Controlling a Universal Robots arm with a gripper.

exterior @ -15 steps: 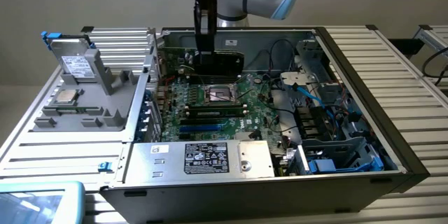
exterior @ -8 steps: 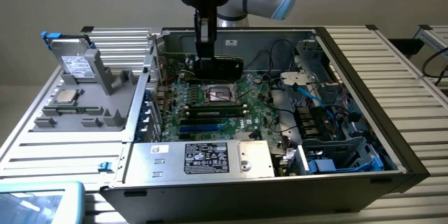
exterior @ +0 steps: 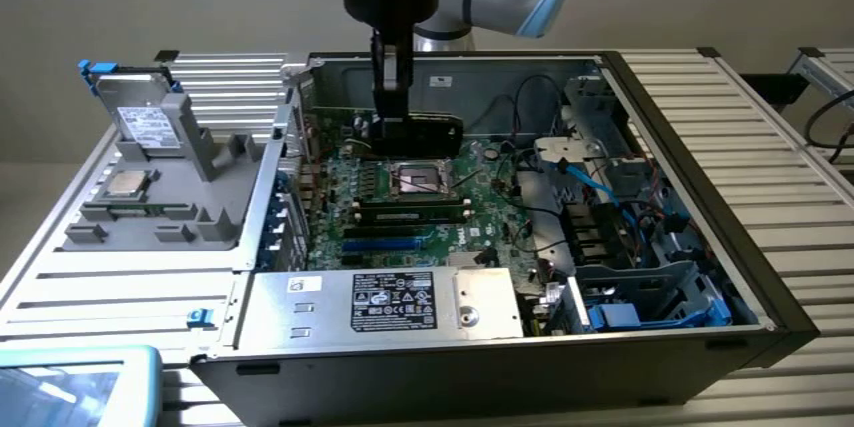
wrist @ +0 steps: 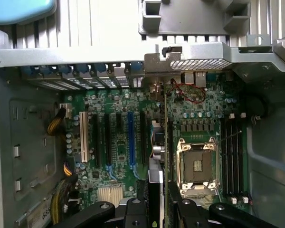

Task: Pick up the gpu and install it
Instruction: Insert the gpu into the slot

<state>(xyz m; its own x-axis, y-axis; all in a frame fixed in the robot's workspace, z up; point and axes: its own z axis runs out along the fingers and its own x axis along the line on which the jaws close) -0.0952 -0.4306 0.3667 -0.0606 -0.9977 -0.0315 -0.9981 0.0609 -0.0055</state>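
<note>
Alignment is being settled at this stage, by the look of things. The gpu (exterior: 424, 132) is being held by the gripper (exterior: 391, 117), with the jaws drawn narrow against the card's two faces. The card is being carried on edge inside the open case (exterior: 694, 247), over the far part of the motherboard (exterior: 400, 237). In the wrist view it is being shown between the CPU socket (wrist: 195, 164) and the blue slot (wrist: 131, 137), with its silver bracket (wrist: 162, 61) up against the rear wall of the case. Whether its lower edge is already touching a slot cannot be told, because that line is being hidden by the card itself.

The step is probably being done best when the card is being kept upright and parallel to the slots, the bracket is being guided flush to the rear wall, and pressure is being spread evenly along the edge rather than at one end. The red wires (wrist: 187, 92) just beside the bracket are best being kept clear.

The case is being supported on its side by a slatted metal table (exterior: 761, 117). A grey holder (exterior: 160, 177) is being kept beside it on the exterior view's left, and a plain pale wall is being seen behind. The blue cables (exterior: 587, 172) are lying well apart from the card.
</note>
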